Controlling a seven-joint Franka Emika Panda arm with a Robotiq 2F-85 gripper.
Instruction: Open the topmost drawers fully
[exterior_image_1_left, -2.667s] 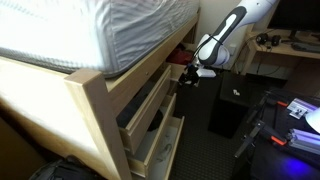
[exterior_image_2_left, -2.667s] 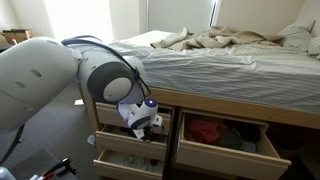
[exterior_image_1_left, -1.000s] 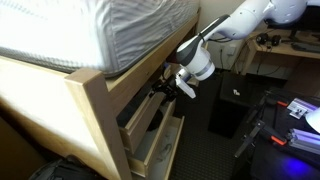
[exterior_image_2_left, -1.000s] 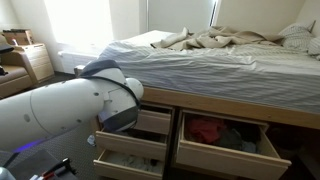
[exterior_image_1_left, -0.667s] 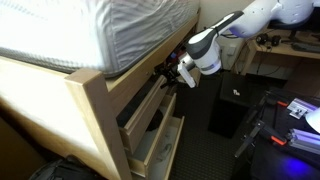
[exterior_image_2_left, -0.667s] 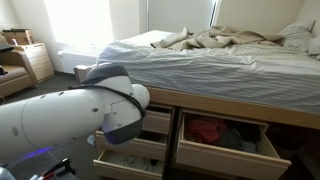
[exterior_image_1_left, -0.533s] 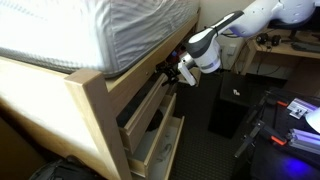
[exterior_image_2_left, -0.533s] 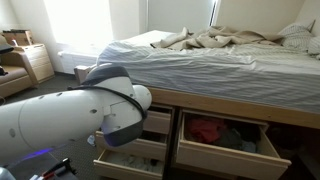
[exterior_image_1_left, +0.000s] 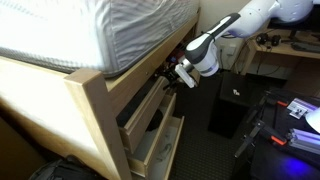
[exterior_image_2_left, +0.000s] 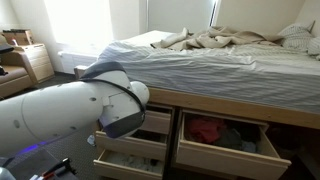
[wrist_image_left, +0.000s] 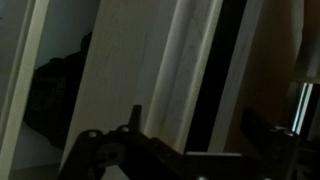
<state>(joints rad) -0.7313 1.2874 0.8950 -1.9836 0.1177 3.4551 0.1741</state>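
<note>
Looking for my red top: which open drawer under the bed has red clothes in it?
The wide top drawer clear of the robot arm; only it shows red clothes.

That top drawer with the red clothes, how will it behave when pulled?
The drawer looks like a rigid wooden box, so it likely slides without flexing. Wide and holding clothes, it is probably heavy. Its flat handle-less front may be slippery.

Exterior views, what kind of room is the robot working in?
Most likely a home bedroom: a bed with rumpled bedding, pale wood under-bed drawers holding clothes, and a small wooden dresser nearby.
</note>
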